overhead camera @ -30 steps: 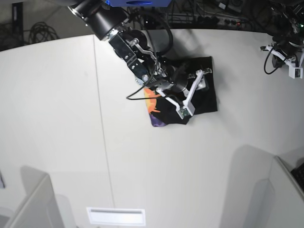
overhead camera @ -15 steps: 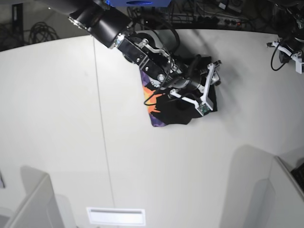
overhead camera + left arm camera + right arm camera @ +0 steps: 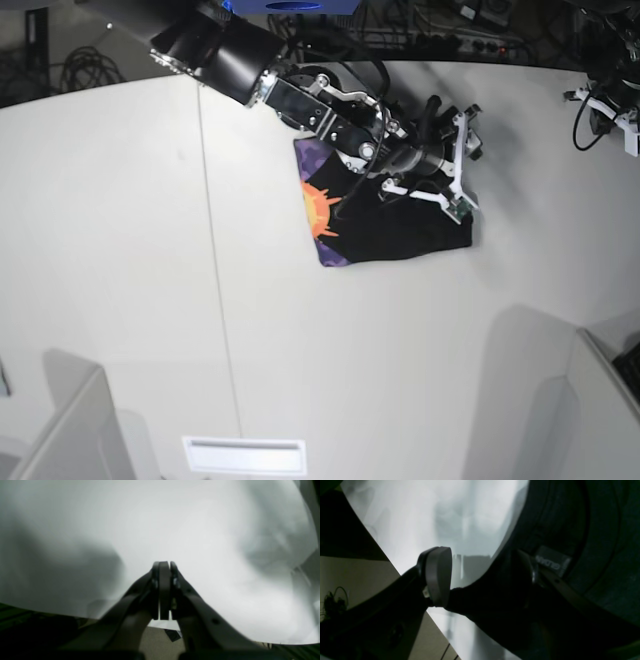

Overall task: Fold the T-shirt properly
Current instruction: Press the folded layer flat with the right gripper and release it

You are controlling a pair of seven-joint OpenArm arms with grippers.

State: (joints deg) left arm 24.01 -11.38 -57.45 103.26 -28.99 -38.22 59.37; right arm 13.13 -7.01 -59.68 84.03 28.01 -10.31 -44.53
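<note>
Cloth in mid-fold: the black T-shirt (image 3: 385,225) lies bunched near the far middle of the white table (image 3: 120,280), an orange sun and purple print showing at its left edge. The right gripper (image 3: 460,160) reaches over the shirt's right side with jaws spread wide; in the right wrist view one grey pad (image 3: 438,576) stands clear of the fabric while dark cloth with a neck label (image 3: 552,561) crowds the other finger, and whether any fabric is actually pinched cannot be told. The left gripper (image 3: 163,590) hangs well away at the table's far right, its jaws pressed together on nothing. The shirt looks light, limp and prone to slipping out of its folds, so a hem or corner edge, taken through all layers, seems the soundest hold. Compared with a second ago, the right arm has swung right and outward, its gripper now at the shirt's right edge, and the bundle has spread wider and lower, exposing more print.
</note>
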